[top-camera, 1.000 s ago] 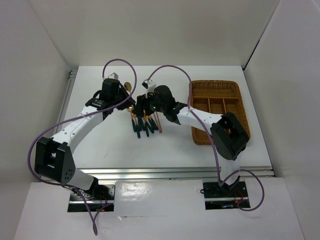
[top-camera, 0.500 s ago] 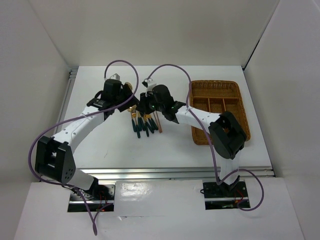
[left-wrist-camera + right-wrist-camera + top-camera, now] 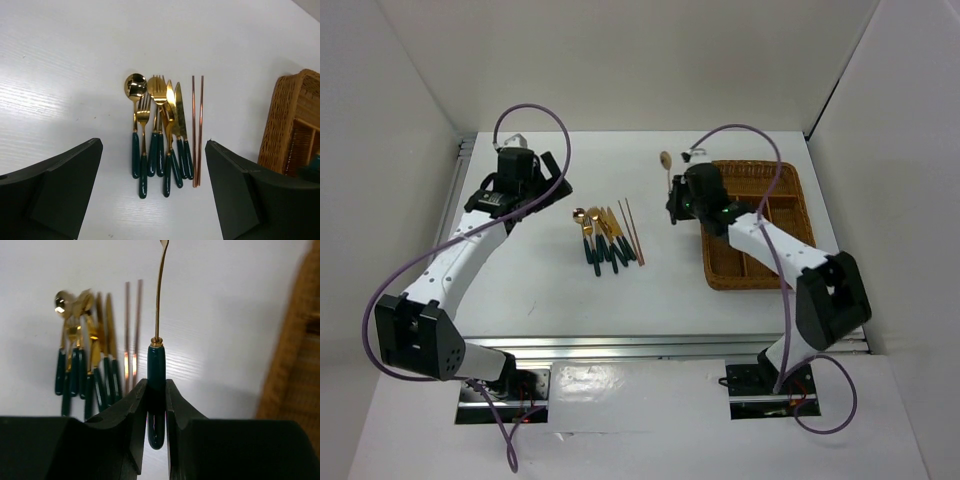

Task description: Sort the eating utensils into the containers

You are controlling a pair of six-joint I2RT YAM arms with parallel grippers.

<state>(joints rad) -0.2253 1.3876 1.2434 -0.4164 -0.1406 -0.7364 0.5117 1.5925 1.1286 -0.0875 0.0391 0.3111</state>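
Several eating utensils (image 3: 605,238) with gold heads and dark green handles lie side by side at mid-table, two brown chopsticks (image 3: 197,131) at their right. My left gripper (image 3: 548,183) is open and hangs to the left of this pile, holding nothing; in its wrist view the left gripper (image 3: 153,143) frames the handles from above. My right gripper (image 3: 156,390) is shut on the green handle of a gold spoon (image 3: 666,160), held in the air just left of the woven tray of containers (image 3: 790,180). The spoon's head points toward the far side.
The wicker tray (image 3: 292,125) has long narrow compartments and lies on the right side of the table. White walls enclose the table on three sides. A metal rail runs along the left table edge (image 3: 460,160).
My left gripper opened and pulled back to the left of the pile. My right gripper shut on one spoon, took it from my left gripper and carried it right, up to the tray's left edge.
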